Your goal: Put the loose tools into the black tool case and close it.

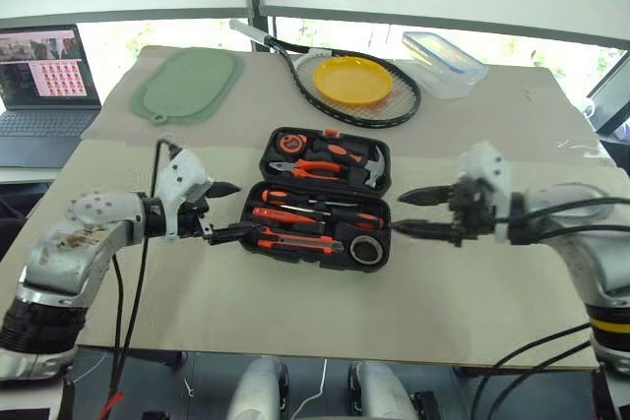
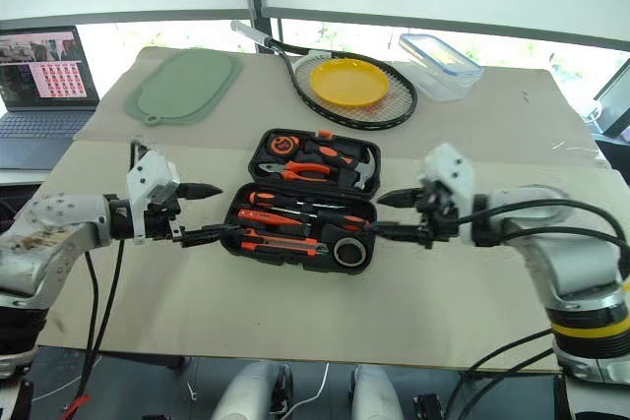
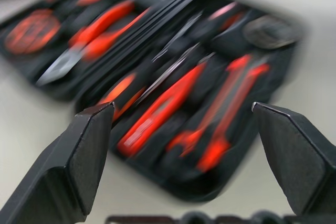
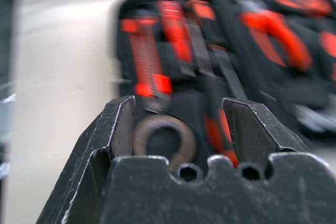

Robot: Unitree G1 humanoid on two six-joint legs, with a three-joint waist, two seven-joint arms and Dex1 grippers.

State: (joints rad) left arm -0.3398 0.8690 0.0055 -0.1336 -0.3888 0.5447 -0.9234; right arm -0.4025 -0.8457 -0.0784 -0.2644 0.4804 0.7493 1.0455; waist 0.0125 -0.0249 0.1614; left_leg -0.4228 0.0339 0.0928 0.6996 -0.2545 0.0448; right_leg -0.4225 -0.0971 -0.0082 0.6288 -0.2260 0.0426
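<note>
Green mat, racket beyond case

Open black tool case on the table, between the fingertips of the left gripper and right gripper. Loose tools inside the half nearer the fingers.

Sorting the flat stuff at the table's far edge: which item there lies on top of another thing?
The round yellow plate: it rests on the strings of the black tennis racket. The green silicone mat and the clear plastic lidded box sit directly on the table.
</note>
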